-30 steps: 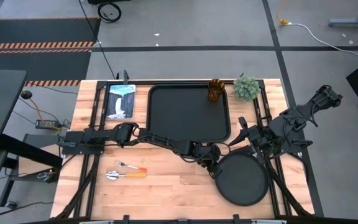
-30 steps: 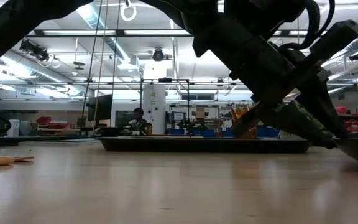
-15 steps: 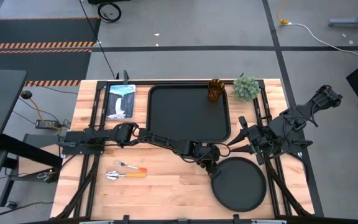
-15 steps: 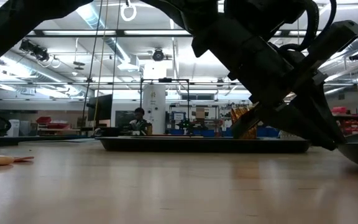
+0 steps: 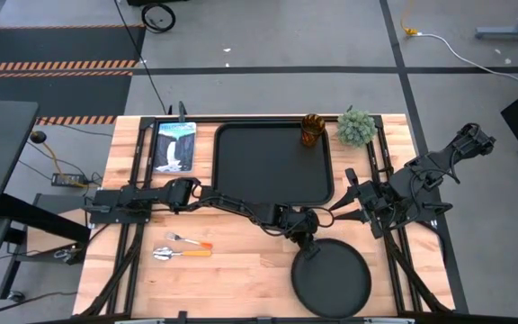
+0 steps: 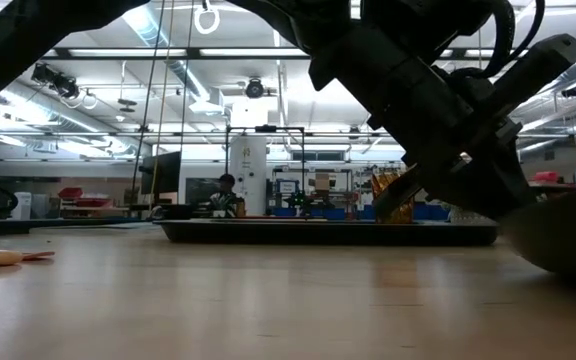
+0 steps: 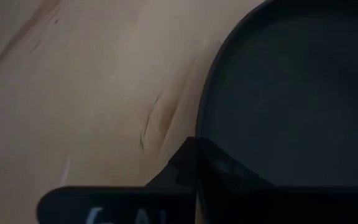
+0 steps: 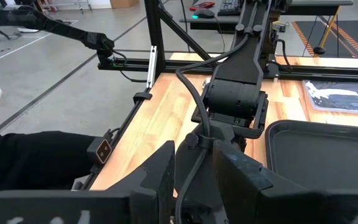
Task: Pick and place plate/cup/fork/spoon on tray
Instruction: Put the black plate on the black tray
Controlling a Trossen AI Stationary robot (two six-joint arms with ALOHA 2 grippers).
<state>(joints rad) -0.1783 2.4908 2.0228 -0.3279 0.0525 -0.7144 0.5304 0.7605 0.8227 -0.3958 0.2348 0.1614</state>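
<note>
Left tool (image 5: 306, 245) clamps the plate (image 5: 332, 277) by its rim, lower centre of frame, below the tray (image 5: 273, 165). Right tool (image 5: 352, 193) waits at right of tray; its fingers are part open.

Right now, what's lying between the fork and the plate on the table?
Nothing lies there: in the high view, only bare wood separates the fork from the plate, whose rim the left tool grips.

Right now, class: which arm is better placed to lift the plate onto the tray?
Left. Its hand already sits at the plate's rim beside the tray, as the left wrist view shows. The right hand waits off to the side.
</note>
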